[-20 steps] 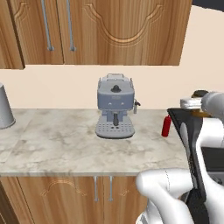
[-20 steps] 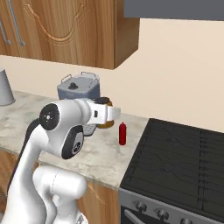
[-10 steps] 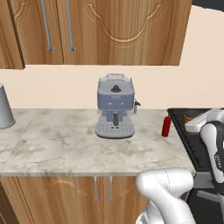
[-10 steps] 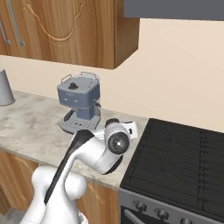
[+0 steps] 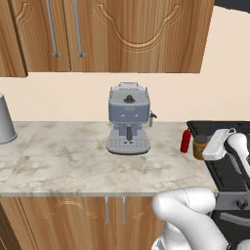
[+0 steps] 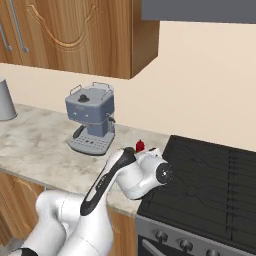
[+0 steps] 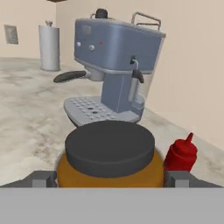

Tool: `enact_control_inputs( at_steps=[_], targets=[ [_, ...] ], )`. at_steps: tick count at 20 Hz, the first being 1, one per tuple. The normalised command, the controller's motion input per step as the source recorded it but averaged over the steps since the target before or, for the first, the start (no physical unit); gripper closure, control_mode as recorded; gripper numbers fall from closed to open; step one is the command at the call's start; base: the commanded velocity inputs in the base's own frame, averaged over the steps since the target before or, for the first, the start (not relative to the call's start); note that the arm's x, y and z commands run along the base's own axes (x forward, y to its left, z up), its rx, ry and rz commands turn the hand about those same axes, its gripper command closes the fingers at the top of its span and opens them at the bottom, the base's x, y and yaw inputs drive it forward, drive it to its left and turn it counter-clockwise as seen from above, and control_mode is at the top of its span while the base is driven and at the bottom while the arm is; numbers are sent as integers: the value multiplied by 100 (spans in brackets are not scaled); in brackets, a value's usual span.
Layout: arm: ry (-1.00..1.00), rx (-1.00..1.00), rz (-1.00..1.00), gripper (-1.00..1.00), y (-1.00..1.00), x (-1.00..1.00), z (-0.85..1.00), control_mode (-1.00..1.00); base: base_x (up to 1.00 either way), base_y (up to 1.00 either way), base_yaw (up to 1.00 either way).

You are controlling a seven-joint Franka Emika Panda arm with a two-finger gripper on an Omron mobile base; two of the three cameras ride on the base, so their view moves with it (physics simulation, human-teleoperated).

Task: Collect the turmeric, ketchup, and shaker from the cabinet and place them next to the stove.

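In your hand view the turmeric sits directly between the two fingertips of the pincer; the jaws stand wide, one on each side of the jar, and you cannot tell from this view whether they touch the glass. Behind the jar to its right stands the ketchup, upright and just beside it. The same view shows the coffee machine further back on the counter, and a grey canister near the far wall. Your left base view confirms what the hand view cannot: the turmeric rests on the counter at its right end, against the edge of the stove, with the ketchup touching or nearly touching it on the side toward the coffee machine. The white hand partly covers the jar there. Your right base view shows only the red cap of the ketchup above the arm, at the counter's edge beside the stove. The counter is pale marble with wood fronts below; the cabinet hangs above with its doors shut, and the wall is plain cream.
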Motion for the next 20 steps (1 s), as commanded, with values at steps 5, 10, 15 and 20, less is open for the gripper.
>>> enact_control_inputs(
  at_steps=[5,10,15,20],
  targets=[
    [13,1,25,100,-25,48,-51,-100,0,0,0],
    [10,10,20,100,-34,23,-45,-100,0,0,0],
    [1,23,14,100,-13,23,-33,-100,0,0,0],
    [-6,15,2,100,0,2,-23,-100,0,0,0]
  ],
)
